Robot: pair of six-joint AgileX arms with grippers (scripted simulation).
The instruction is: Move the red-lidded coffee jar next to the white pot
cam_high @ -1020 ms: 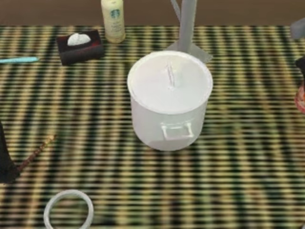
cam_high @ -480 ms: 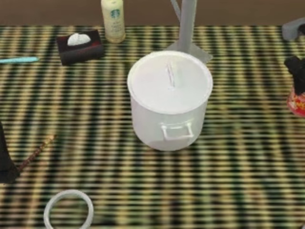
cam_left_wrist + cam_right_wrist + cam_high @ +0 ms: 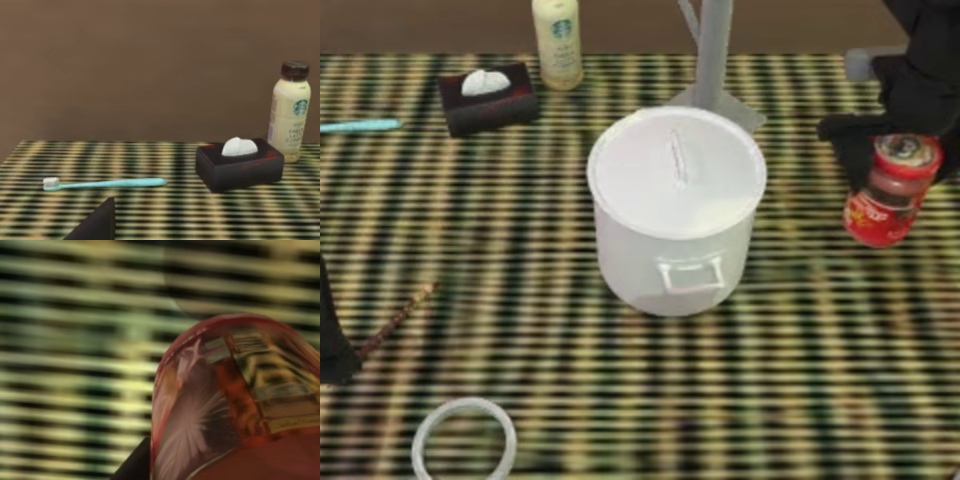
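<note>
The red-lidded coffee jar (image 3: 888, 192) hangs tilted to the right of the white pot (image 3: 675, 205), a gap between them. My right gripper (image 3: 895, 152) is shut on the jar near its lid, reaching in from the top right corner. In the right wrist view the jar (image 3: 235, 405) fills the lower right against one dark finger (image 3: 135, 465), with the striped cloth beyond. The pot stands lidded at the table's middle, its side handle (image 3: 690, 275) facing the front. My left gripper (image 3: 330, 340) is parked at the left edge, open and holding nothing.
At the back left stand a cream bottle (image 3: 558, 40) and a dark tissue box (image 3: 487, 97), with a teal toothbrush (image 3: 360, 126) beside them. A brown stick (image 3: 395, 320) and a white ring (image 3: 465, 440) lie front left. A grey stand (image 3: 713, 60) rises behind the pot.
My right gripper has carried the jar leftward from the right edge into full view, closer to the pot. The left arm has not moved.
</note>
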